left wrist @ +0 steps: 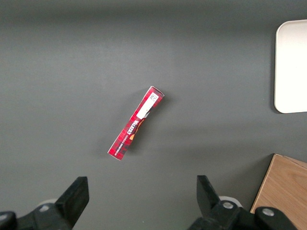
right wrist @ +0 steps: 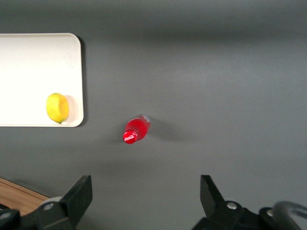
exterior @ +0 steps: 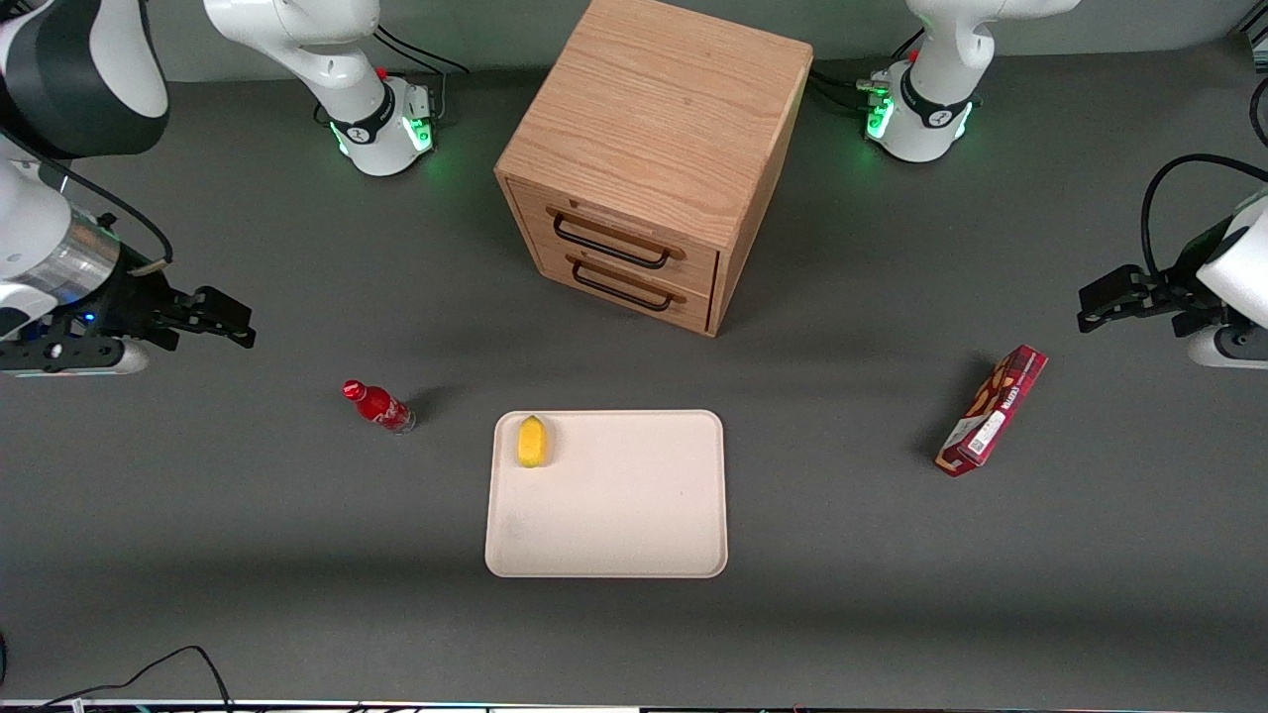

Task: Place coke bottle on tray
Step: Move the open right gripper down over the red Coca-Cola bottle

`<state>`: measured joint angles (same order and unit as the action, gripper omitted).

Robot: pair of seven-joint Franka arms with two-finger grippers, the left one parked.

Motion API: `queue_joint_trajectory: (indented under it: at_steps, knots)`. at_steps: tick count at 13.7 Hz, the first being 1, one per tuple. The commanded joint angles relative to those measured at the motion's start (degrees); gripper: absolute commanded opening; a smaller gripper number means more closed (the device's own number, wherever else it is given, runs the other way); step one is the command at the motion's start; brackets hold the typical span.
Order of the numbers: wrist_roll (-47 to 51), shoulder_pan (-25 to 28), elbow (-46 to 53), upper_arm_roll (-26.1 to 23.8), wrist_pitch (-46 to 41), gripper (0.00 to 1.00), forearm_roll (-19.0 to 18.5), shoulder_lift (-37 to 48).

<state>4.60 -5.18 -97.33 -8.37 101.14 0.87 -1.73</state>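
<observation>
Standing upright on the table, coke bottle [exterior: 380, 405] just beside tray [exterior: 634, 555], toward the working arm's end | gripper [exterior: 203, 319] raised well apart, jaws released, empty | likely light, rigid, slick, tippy; best pinched across labelled body.

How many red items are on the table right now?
2: small red-capped coke bottle on the table beside the cream tray; red rectangular snack box toward the parked arm's end. Open pincer hovers above the table.
</observation>
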Motion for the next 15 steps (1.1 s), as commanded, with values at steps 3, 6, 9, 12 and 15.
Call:
queue_joint_trajectory:
  at_steps: [3, 6, 9, 12, 15]
  knots:
    - [0.8, -1.9, 4.0, -2.3, -3.0, 1.00, 0.0, -1.4]
    - [5.7, 0.1, 3.6, -3.5, -3.0, 1.00, 0.0, -4.2]
    - [6.8, 2.7, 6.0, -4.0, -2.0, 1.00, -0.2, -11.9]
    - [5.1, 2.3, -2.5, -5.0, 5.2, 1.00, -0.1, -11.8]
    - [1.2, 1.2, -13.9, -4.9, 19.8, 1.00, -0.5, -10.6]
